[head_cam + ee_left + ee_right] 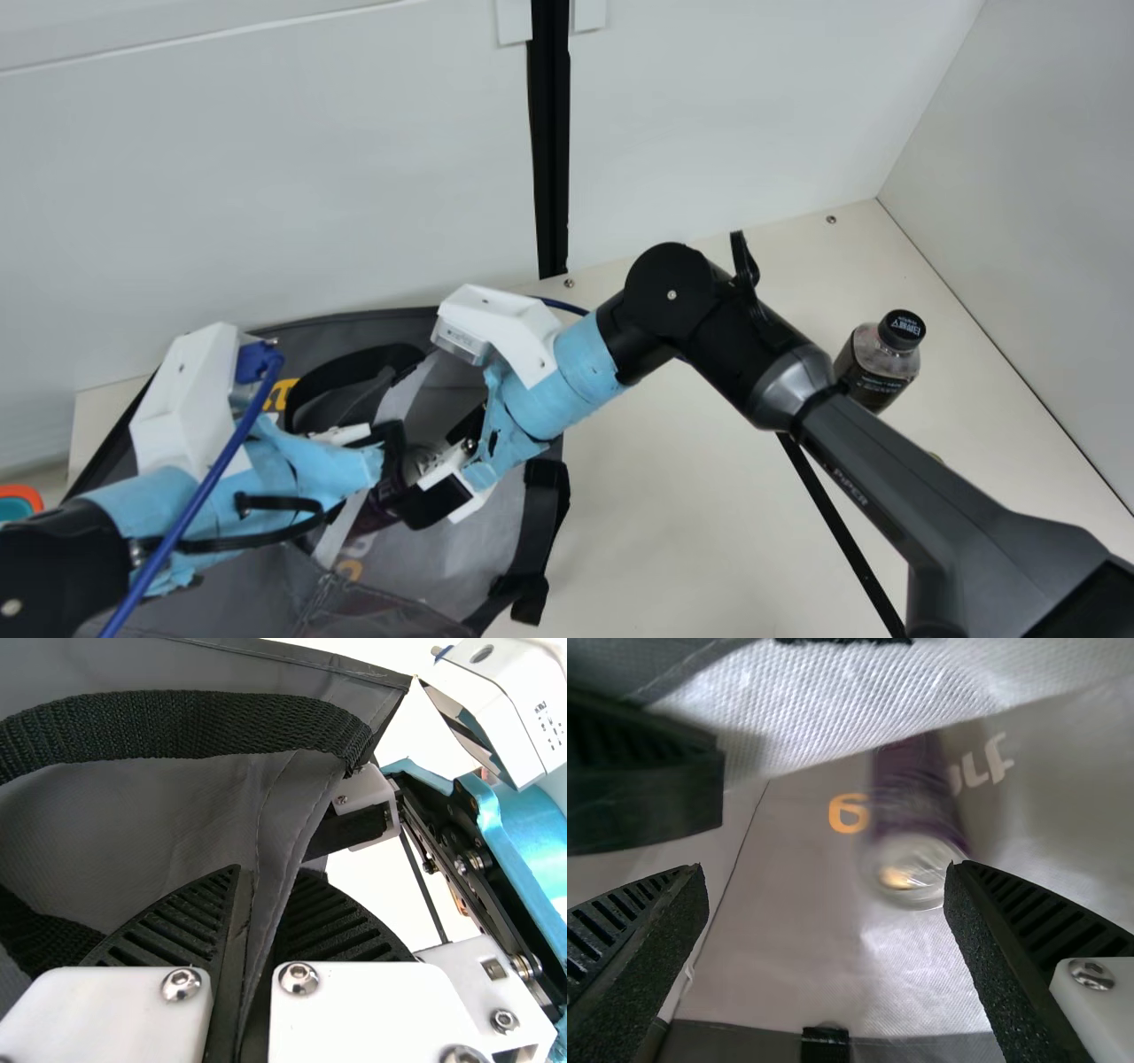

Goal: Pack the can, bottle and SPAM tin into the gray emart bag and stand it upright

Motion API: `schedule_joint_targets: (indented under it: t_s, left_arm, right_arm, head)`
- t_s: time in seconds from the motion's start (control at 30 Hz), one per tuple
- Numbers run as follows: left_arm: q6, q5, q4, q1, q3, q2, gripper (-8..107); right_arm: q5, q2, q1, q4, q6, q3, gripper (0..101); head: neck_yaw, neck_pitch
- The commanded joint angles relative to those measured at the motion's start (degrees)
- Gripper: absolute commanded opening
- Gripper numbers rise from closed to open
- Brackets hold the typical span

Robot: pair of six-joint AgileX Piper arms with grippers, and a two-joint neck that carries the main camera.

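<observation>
White walls (266, 177) stand along the back and right edges of the cream desk (673, 496). The gray emart bag (478, 549) spreads over the desk's left part, reaching the back edge, its black straps (532, 505) loose. The right arm (895, 478) reaches across from the near right corner, its gripper (443, 465) inside the bag's opening, fingers wide apart and gripping nothing. The left gripper (387, 461), near the right one, is closed on a fold of the bag's gray fabric, pinched between its ribbed fingers. The bottle (877, 363), black-capped, stands upright near the desk's right edge, partly behind the right arm. The purple can (912, 797) is within the bag, just beyond the right gripper's fingers, its silver end blurred.
</observation>
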Motion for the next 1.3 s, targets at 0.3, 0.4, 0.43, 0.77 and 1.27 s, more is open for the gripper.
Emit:
schedule_joint_targets:
  t_s: [0.3,0.4,0.43,0.77,1.27]
  left_arm:
    - [0.0,0.0,0.0,0.0,0.0,0.0,-8]
    - [0.0,0.0,0.0,0.0,0.0,0.0,-8]
    - [0.0,0.0,0.0,0.0,0.0,0.0,-8]
    - [0.0,0.0,0.0,0.0,0.0,0.0,-8]
    - [0.0,0.0,0.0,0.0,0.0,0.0,-8]
  right_arm:
    - [-0.09,-3.62,-0.95,-0.85,-0.32,1.74,95]
    - [-0.09,-4.92,-1.31,-1.28,-0.37,2.28,95]
    - [-0.09,-5.35,-1.45,-1.43,-0.38,2.48,95]
    - [-0.09,-9.6,-3.01,-3.6,-0.42,4.22,95]
    - [-0.09,-15.39,-6.95,-10.29,-0.42,6.34,95]
  head:
    - [-0.05,-1.3]
    - [-0.05,-1.3]
    - [-0.05,-1.3]
    - [-0.05,-1.3]
    - [-0.05,-1.3]
